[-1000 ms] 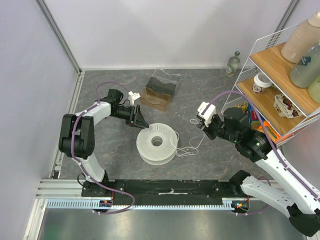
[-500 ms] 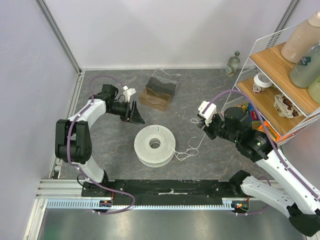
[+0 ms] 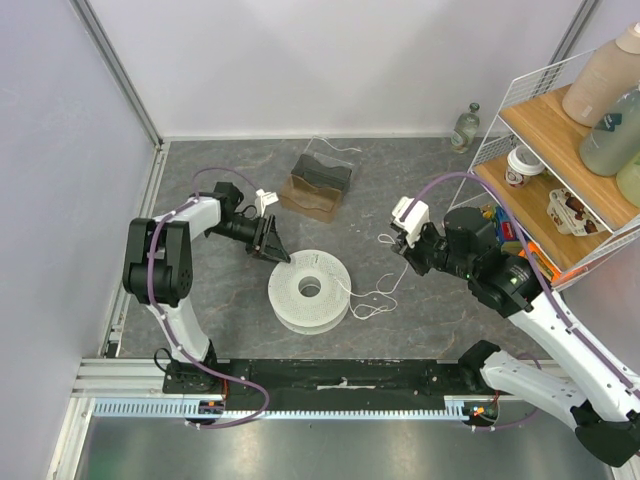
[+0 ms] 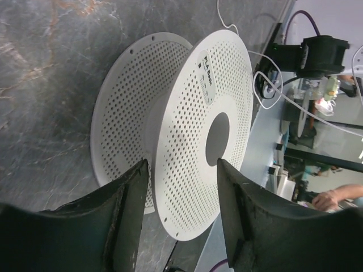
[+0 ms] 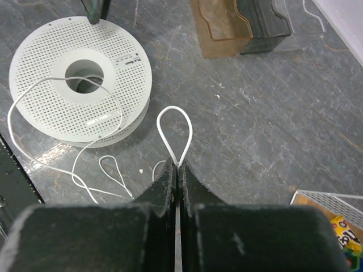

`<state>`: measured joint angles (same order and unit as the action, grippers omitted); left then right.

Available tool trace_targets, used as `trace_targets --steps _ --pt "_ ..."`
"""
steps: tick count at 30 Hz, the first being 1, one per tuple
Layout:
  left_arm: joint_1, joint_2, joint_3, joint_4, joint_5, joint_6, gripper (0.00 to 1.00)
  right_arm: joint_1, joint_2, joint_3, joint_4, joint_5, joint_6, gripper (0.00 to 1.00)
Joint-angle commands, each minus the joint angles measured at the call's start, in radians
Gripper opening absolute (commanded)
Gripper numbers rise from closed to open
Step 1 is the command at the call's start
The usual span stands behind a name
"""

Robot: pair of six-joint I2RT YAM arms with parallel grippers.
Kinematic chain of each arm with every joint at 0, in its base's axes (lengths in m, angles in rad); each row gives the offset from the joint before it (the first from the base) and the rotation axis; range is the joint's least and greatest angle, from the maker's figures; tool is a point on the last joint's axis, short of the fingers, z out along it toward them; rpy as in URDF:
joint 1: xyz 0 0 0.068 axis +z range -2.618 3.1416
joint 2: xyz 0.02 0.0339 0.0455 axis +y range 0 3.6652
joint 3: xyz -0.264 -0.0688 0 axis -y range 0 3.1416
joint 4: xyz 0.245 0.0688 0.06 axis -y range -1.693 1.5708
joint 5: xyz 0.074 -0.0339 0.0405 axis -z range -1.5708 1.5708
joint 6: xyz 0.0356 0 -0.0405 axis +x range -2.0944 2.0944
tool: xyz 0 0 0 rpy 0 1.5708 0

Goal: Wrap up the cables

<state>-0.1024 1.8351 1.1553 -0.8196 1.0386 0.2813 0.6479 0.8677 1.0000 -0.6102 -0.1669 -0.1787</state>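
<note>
Right gripper (image 5: 177, 168) pinches a loop of the cables (image 5: 173, 107); left gripper (image 4: 182, 167) gapes at the perforated spool's (image 3: 330, 302) far-left rim, brown tray (image 3: 312, 200) beyond.

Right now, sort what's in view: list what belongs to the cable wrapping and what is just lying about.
Job in hand: white cable, pinched in the shut right gripper; perforated spool; open left gripper facing it.
Lying about: brown tray, glass bottle, wire shelf.
</note>
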Motion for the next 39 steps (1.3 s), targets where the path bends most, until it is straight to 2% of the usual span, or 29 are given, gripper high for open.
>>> trace_targets --steps 1,5,7,12,13,17,21,26,32,39 --pt "-0.023 0.05 -0.012 -0.009 0.129 0.058 0.55 -0.002 0.019 0.055 -0.009 -0.062 -0.044 0.0" --pt "-0.028 0.056 -0.037 0.04 0.133 0.029 0.5 -0.002 0.036 0.069 -0.023 -0.126 -0.064 0.0" --pt "-0.028 0.05 -0.036 0.05 0.129 0.024 0.42 -0.002 0.036 0.066 -0.023 -0.122 -0.065 0.0" --pt "-0.029 0.017 0.016 -0.033 0.138 0.047 0.03 -0.004 0.03 0.071 0.015 -0.062 -0.036 0.0" --pt "-0.026 0.003 0.032 -0.064 0.127 0.055 0.02 -0.004 0.027 0.072 0.021 -0.054 -0.027 0.0" --pt "-0.029 -0.124 0.112 -0.16 0.037 0.12 0.02 -0.004 0.039 0.112 0.004 -0.013 -0.015 0.0" --pt "-0.037 -0.259 0.222 -0.308 -0.057 0.258 0.02 -0.004 0.03 0.13 -0.003 0.05 -0.054 0.0" --pt "-0.118 -0.43 0.219 -0.392 -0.121 0.481 0.02 -0.004 0.045 0.164 -0.06 -0.034 -0.1 0.0" --pt "-0.317 -0.634 0.022 -0.267 -0.293 0.568 0.02 -0.004 0.079 0.17 -0.128 -0.218 -0.067 0.0" --pt "-0.494 -0.758 -0.111 -0.095 -0.446 0.535 0.02 -0.004 0.154 0.174 -0.24 -0.384 -0.108 0.0"
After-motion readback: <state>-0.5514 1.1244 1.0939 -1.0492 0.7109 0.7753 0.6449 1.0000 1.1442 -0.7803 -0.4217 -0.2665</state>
